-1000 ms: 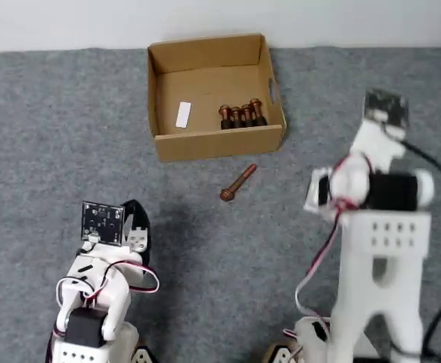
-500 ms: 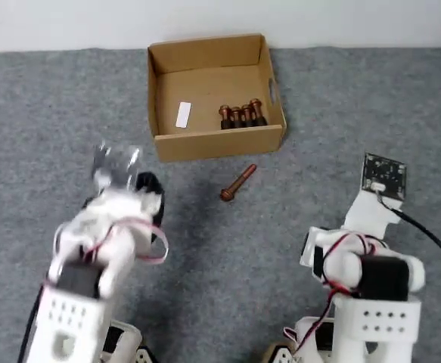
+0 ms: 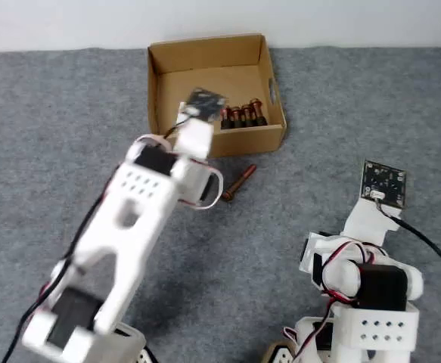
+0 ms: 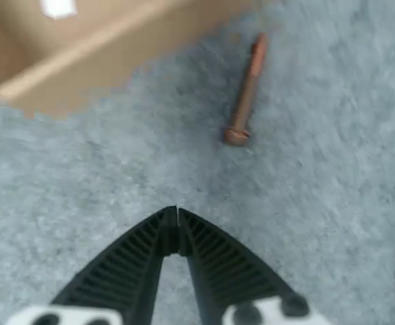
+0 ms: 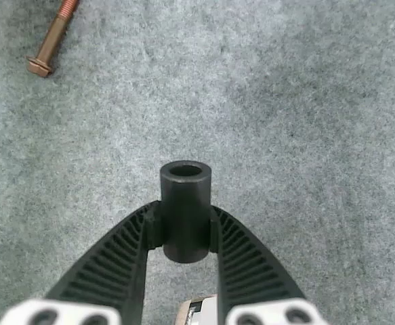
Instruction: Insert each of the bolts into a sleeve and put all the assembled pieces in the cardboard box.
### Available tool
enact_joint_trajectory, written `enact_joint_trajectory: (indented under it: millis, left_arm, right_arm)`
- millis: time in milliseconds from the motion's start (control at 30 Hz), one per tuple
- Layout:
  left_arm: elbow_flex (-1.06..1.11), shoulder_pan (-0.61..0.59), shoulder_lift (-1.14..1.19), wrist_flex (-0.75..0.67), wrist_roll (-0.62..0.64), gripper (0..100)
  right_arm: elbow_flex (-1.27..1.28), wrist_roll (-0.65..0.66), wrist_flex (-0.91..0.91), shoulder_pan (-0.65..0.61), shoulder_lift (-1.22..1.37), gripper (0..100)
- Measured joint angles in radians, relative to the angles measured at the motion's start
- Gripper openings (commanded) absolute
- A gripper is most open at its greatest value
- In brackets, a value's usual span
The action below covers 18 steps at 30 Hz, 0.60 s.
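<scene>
A loose copper bolt lies on the grey mat just in front of the cardboard box. Several assembled bolt-and-sleeve pieces stand in a row inside the box near its front wall. My left arm stretches across the mat to a spot just left of the bolt. In the left wrist view, the left gripper is shut and holds nothing, a short way from the bolt. My right gripper is shut on an upright black sleeve near the table's front right, with the bolt farther off.
The box wall rises just beyond the left gripper, close to the bolt. The right arm stands at the front right. Grey mat stretches bare to the left and right of the box.
The left arm has swung from the front left forward and right, up to the bolt by the box. The right arm has pulled back and settled at the front right.
</scene>
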Motion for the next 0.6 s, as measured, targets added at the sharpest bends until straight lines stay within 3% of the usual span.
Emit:
enact_joint_trajectory:
  millis: [100, 267, 600]
  left_arm:
    - [-0.17, 0.014, 0.163, 0.078, 0.0, 4]
    - [-0.448, 0.021, 0.411, 0.218, 0.0, 19]
    - [-0.991, 0.021, 0.761, 0.384, -0.006, 20]
  right_arm:
    - [0.0, 0.0, -0.014, 0.0, 0.0, 0.8]
    - [0.0, 0.0, -0.018, 0.0, 0.0, 0.8]
    - [0.0, 0.0, -0.018, 0.0, 0.0, 0.8]
